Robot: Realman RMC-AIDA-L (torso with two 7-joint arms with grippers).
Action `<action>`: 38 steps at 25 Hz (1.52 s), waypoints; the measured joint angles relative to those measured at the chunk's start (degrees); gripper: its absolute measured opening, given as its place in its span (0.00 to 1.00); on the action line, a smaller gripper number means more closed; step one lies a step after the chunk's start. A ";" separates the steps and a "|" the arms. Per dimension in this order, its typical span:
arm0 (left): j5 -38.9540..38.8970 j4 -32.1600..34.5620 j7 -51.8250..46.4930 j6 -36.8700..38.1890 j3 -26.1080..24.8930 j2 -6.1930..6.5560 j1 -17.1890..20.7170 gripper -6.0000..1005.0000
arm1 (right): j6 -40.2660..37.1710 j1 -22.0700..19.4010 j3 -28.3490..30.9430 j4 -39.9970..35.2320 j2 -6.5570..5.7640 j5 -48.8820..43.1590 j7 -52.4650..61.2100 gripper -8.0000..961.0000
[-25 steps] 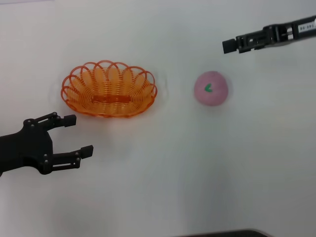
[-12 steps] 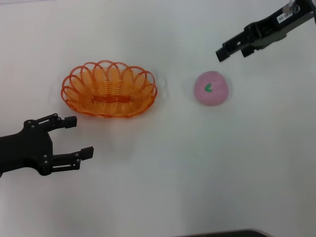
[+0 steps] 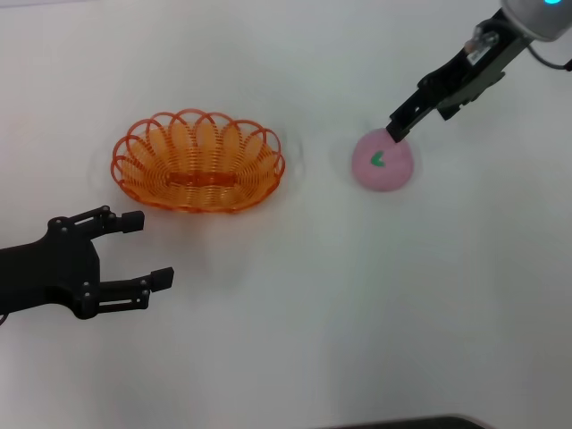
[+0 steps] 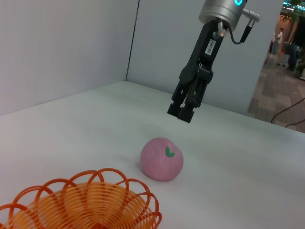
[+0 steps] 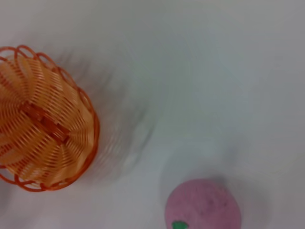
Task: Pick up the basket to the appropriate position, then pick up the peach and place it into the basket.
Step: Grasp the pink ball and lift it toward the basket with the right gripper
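The orange wire basket (image 3: 198,161) sits on the white table, left of centre, and shows again in the left wrist view (image 4: 81,202) and the right wrist view (image 5: 40,124). The pink peach (image 3: 382,162) with its green leaf mark lies to the basket's right, apart from it (image 4: 162,159) (image 5: 202,210). My right gripper (image 3: 396,128) hangs tilted just above the peach's far upper edge; in the left wrist view (image 4: 181,112) its two fingertips stand slightly apart, holding nothing. My left gripper (image 3: 140,249) is open and empty, in front of the basket's left end.
White tabletop (image 3: 295,304) all round. Grey walls rise behind the table's far edge (image 4: 71,47). A dark edge shows at the bottom of the head view (image 3: 402,423).
The right arm has swung down and left, bringing its gripper from high at the back right to just over the peach. The left gripper has barely shifted. Basket and peach have stayed put.
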 joint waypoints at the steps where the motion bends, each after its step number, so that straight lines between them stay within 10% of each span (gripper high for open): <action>1: 0.00 0.00 0.10 -0.01 0.04 -0.01 0.00 0.88 | 0.44 0.04 -1.01 0.04 0.25 -0.06 0.40 0.97; 17: 1.56 -0.06 2.38 -0.51 1.31 -0.13 0.60 0.88 | 4.60 1.15 -6.91 2.21 3.02 -2.84 2.42 0.96; 38: 1.35 -1.21 2.79 -0.96 0.16 0.10 0.64 0.88 | 11.72 1.55 -11.76 7.42 3.49 -2.67 2.44 0.95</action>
